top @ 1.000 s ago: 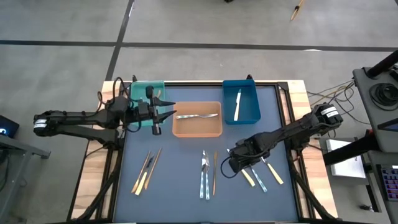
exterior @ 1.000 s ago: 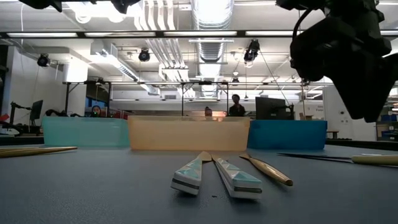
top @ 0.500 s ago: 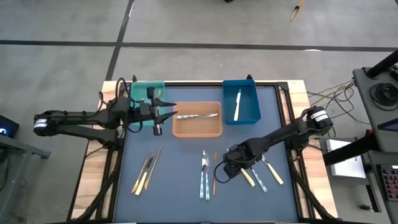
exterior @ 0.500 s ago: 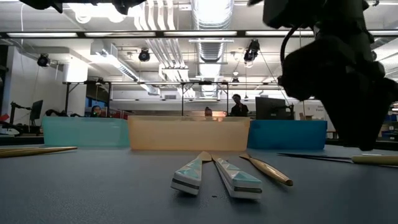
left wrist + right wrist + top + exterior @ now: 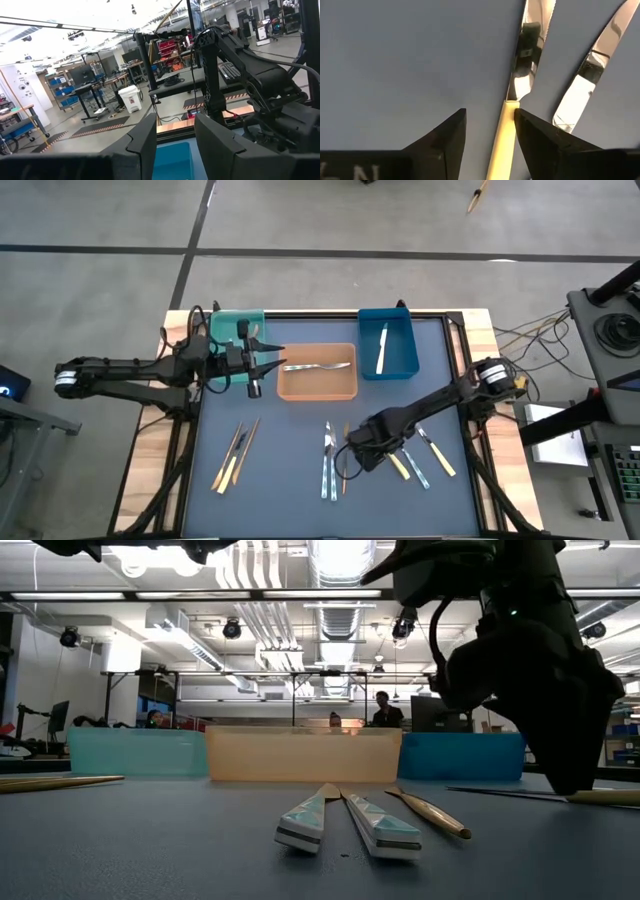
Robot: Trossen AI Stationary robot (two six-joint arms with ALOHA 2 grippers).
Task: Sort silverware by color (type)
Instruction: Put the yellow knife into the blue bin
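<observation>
My right gripper (image 5: pixel 490 125) (image 5: pixel 573 785) points down, open, low over the table's right half. Its fingers stand on either side of a yellow-handled knife (image 5: pixel 502 135) (image 5: pixel 400 467), just behind where the handle meets the silver blade (image 5: pixel 530 45). I see no touch. A silver knife (image 5: pixel 585 80) lies flat beside it. My left gripper (image 5: pixel 268 358) (image 5: pixel 175 145) hangs open and level between the teal bin (image 5: pixel 232 325) and the orange bin (image 5: pixel 300 392), with nothing between its fingers.
A silver knife (image 5: pixel 320 366) lies in the orange bin, and a cream-handled piece (image 5: pixel 382 348) in the blue bin (image 5: pixel 405 345). Flat on the mat are two silver pieces (image 5: pixel 329 465), a gold piece (image 5: pixel 344 483), another yellow-handled knife (image 5: pixel 441 460) and several pieces at the left (image 5: pixel 235 458).
My right gripper has sunk toward the table and shifted toward its left and near edges, rolling a little. Its fingertips now reach down to the yellow-handled knife. No silverware has moved.
</observation>
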